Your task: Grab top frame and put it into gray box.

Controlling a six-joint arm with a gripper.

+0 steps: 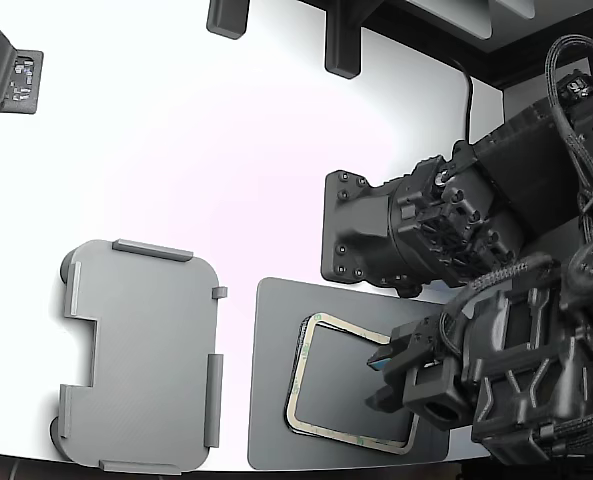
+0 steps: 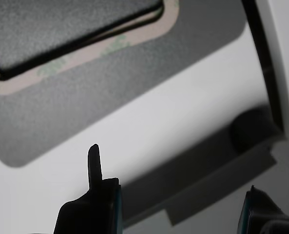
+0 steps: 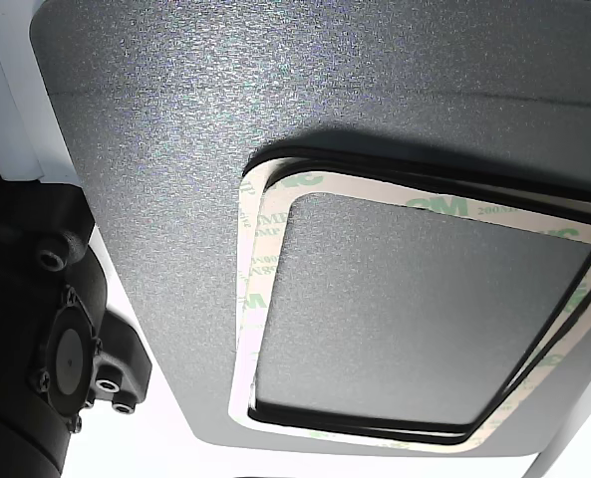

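**Kid:** Cream and thin, is that the one you want?

**Me:** Yes. That is the top frame (image 1: pixel 303 372). It lies on a small pile of frames just like it, on the dark mat (image 1: pixel 276 400) on the white table (image 1: pixel 226 150). In the other view I can see green letters printed on it, and black edges of the frames under it.

**Kid:** Is your tool holding it?

**Me:** No. My tool (image 2: pixel 176 195) is spread wide with nothing in it. It hangs over the table beside the mat, with the gray box (image 1: pixel 141 360) just ahead of it.

**Kid:** Is the frame heavy?

**Me:** I think it is very light and bendy, like a strip of card. It may be a bit sticky too, so the one below could come up with it.

**Kid:** Where will you grab it?

**Me:** On one narrow side, near the middle, pinching only the top layer. Then I carry it over to the gray box, which sits just beside the mat at the exterior view's left.
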